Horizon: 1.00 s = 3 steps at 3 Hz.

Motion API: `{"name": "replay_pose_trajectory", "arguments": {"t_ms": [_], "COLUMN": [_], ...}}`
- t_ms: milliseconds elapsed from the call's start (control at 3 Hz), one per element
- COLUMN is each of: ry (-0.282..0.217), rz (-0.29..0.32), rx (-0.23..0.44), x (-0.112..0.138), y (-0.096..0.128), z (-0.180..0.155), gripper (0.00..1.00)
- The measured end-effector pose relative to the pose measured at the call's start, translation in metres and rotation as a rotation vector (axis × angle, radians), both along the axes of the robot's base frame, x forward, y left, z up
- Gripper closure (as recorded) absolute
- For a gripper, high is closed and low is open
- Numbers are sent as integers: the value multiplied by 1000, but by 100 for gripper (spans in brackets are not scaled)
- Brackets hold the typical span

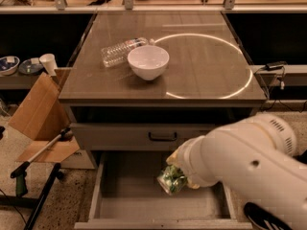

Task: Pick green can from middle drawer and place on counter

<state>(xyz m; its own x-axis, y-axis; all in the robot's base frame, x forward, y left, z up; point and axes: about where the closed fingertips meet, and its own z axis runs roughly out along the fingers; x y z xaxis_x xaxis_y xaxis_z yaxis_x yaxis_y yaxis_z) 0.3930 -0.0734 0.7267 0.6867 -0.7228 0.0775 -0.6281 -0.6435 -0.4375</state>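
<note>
The green can (pixel 171 179), mottled green and white, hangs tilted in the air above the open middle drawer (pixel 129 195). My gripper (pixel 180 169) is shut on it, reaching in from the right on the bulky white arm (pixel 244 164), and holds it just below the closed drawer front (pixel 144 137) with the dark handle. The counter (pixel 201 66) with its bright ring reflection lies above and behind.
A white bowl (pixel 148 62) and a clear plastic bottle (pixel 120 51) lying on its side sit on the counter's left half. A cardboard box (pixel 38 114) and a black-handled tool (pixel 36 164) stand left of the cabinet. Cables lie on the shelf at right (pixel 271 66).
</note>
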Motion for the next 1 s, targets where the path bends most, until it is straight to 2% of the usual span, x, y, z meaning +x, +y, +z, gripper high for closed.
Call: {"name": "replay_pose_trajectory", "arguments": {"t_ms": [667,1000], "ry": [-14,-27], "rz": [-78,-100], "rx": [-24,-34], "x": [28,49], "y": [-25,-27], "z": [117,162], "gripper": [100,100]}}
